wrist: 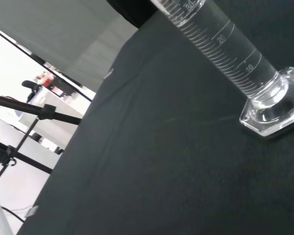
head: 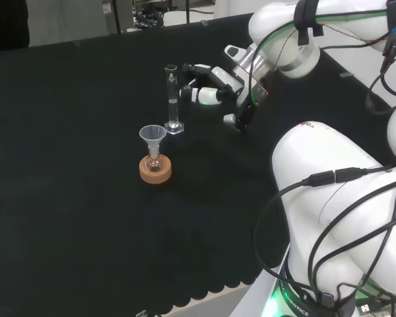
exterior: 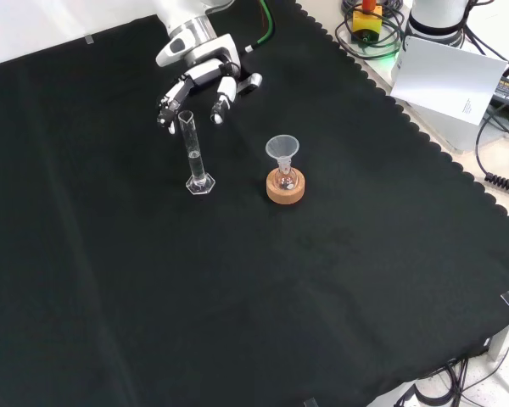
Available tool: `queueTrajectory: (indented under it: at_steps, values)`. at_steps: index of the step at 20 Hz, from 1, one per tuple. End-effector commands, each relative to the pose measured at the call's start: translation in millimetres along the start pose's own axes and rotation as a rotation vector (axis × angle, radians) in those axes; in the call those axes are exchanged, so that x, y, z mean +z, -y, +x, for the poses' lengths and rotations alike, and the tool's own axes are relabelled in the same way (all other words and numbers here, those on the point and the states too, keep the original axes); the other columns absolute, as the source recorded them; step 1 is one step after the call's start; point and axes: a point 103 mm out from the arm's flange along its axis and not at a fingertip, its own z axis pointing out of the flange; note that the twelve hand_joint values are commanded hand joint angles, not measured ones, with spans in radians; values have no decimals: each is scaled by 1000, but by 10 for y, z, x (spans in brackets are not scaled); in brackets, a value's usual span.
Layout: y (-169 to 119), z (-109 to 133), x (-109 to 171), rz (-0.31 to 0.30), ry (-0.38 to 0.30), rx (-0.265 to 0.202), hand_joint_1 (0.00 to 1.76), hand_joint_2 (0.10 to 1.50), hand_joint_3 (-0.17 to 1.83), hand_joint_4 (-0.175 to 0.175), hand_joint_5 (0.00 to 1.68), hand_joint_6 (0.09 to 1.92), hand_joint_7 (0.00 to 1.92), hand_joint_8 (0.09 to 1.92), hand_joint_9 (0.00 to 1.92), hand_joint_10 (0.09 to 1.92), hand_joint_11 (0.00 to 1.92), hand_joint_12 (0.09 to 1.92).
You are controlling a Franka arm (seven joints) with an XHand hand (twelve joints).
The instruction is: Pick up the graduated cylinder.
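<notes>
A clear glass graduated cylinder stands upright on its six-sided foot on the black cloth. The front view shows the cylinder just in front of the fingertips, and the wrist view shows the cylinder close up with its foot on the cloth. The black and white hand hovers just right of the cylinder's upper part in the head view, fingers spread and slightly bent, not touching the glass. In the front view the hand comes in from the top.
A small flask with a clear funnel in its neck sits on a cork ring in front of the cylinder; the front view has the cork ring to the cylinder's right. The arm's white links stand at the head view's right.
</notes>
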Motion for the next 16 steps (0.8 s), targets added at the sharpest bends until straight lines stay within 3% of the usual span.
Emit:
queueTrajectory:
  at_steps: [1, 5, 7, 16]
  values:
    - [-87, -93, 97, -15, -32, -32, 864, 948, -175, -52, 381, 87, 373, 663, 579, 595, 317, 1339]
    - [-138, -96, 141, -19, -61, -35, 938, 942, -175, -51, 378, 87, 382, 661, 593, 587, 324, 1332]
    - [-154, -107, 169, -24, -107, -27, 950, 943, -175, -42, 371, 87, 380, 658, 596, 584, 326, 1331]
    - [-220, -69, 230, -45, -122, -46, 973, 948, -175, -31, 387, 87, 488, 633, 647, 548, 376, 1311]
